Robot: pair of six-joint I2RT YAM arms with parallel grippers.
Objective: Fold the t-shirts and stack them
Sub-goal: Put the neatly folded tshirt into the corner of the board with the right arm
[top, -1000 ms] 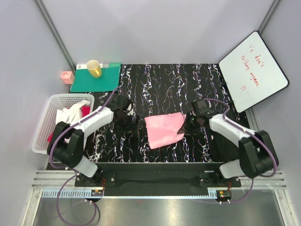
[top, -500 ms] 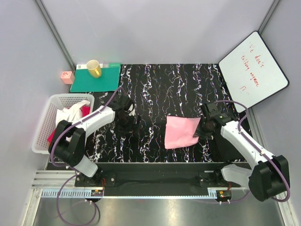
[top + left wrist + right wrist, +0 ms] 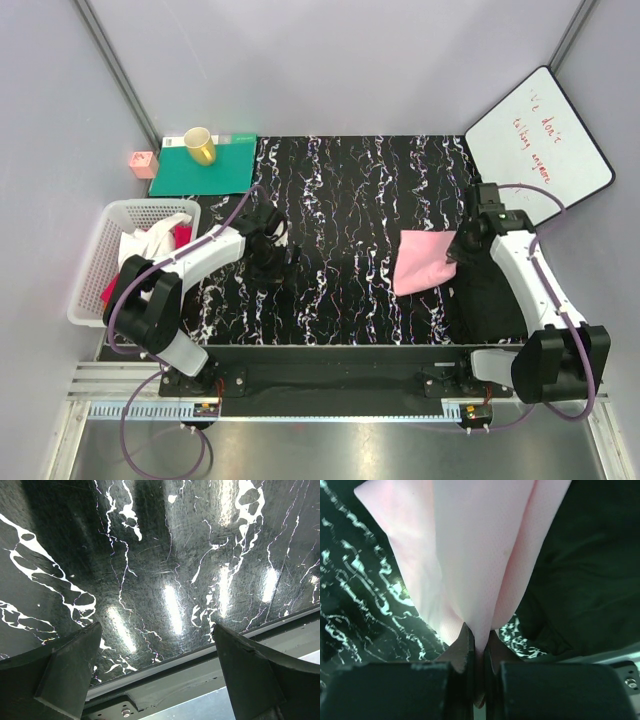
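Extending leftward from pinching right gripper (image 3: 456, 252): folded pink t-shirt (image 3: 423, 262).

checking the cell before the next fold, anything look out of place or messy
Nothing spilled or damaged. The light pink t-shirt is pinched by the right gripper at the right side of the table and puckers into folds there. The white t-shirt and magenta-red t-shirt sit crumpled in the basket, unfolded.
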